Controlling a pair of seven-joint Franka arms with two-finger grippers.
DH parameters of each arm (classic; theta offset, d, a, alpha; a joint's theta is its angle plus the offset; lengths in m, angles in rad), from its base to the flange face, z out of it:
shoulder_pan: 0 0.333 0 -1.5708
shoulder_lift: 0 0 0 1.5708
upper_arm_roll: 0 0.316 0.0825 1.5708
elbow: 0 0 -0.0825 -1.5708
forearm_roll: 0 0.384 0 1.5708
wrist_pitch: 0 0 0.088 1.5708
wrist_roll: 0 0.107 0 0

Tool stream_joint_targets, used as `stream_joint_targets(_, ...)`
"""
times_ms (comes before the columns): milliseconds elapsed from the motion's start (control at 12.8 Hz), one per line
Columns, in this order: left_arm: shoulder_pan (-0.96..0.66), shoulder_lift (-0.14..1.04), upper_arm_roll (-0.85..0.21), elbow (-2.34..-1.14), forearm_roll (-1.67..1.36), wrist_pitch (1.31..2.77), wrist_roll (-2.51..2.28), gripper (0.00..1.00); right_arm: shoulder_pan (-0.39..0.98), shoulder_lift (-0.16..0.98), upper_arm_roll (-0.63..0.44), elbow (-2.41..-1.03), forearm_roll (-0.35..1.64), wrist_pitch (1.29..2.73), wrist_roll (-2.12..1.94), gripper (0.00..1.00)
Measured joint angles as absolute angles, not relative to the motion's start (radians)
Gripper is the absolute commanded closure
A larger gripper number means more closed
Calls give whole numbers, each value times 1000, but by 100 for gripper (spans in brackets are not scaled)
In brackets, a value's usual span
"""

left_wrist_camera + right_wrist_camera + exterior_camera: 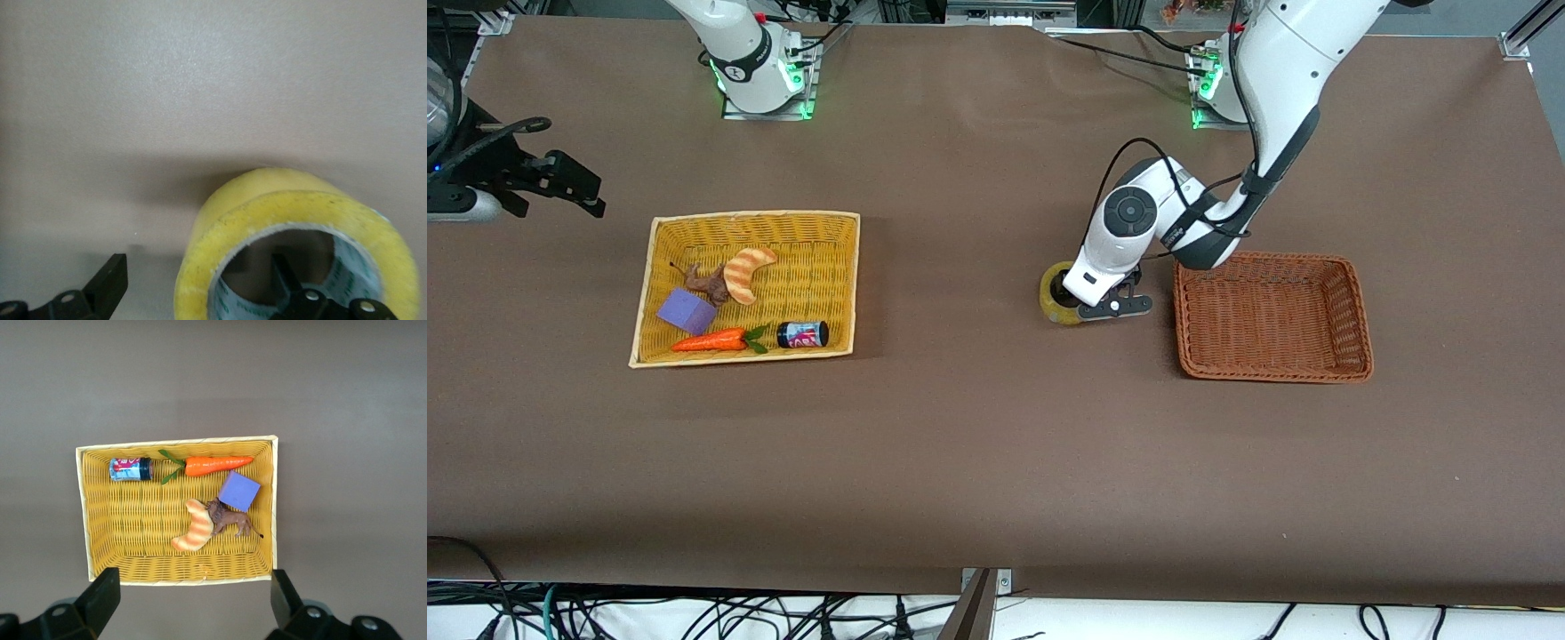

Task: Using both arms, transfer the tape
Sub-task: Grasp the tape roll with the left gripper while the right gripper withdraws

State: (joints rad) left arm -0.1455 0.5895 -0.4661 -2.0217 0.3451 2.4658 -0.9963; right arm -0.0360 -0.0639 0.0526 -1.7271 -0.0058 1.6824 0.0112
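Observation:
The tape is a pale yellow roll lying flat on the brown table, next to the empty brown basket. My left gripper is down at the tape and open. In the left wrist view one finger is inside the tape's grey core and the other stands outside, apart from the roll, so the left gripper straddles the roll's wall. My right gripper waits high up at the right arm's end of the table. It is open and empty, looking down on the yellow basket.
The yellow basket holds a striped croissant toy, a purple block, a carrot, a small can and a brown animal figure. Cables hang below the table's front edge.

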Motion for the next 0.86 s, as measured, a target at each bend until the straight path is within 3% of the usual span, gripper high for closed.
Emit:
stream_joint_targets(548,-140,596,-469,-1993,325,2466,-1105,100,-36,-10,53,-1670,-6,1682,11,0)
stream_joint_targets(861,-131,545,-476,-1875,253,2182,-950,100,-36,-10,53,-1668,-6,1673,12,0)
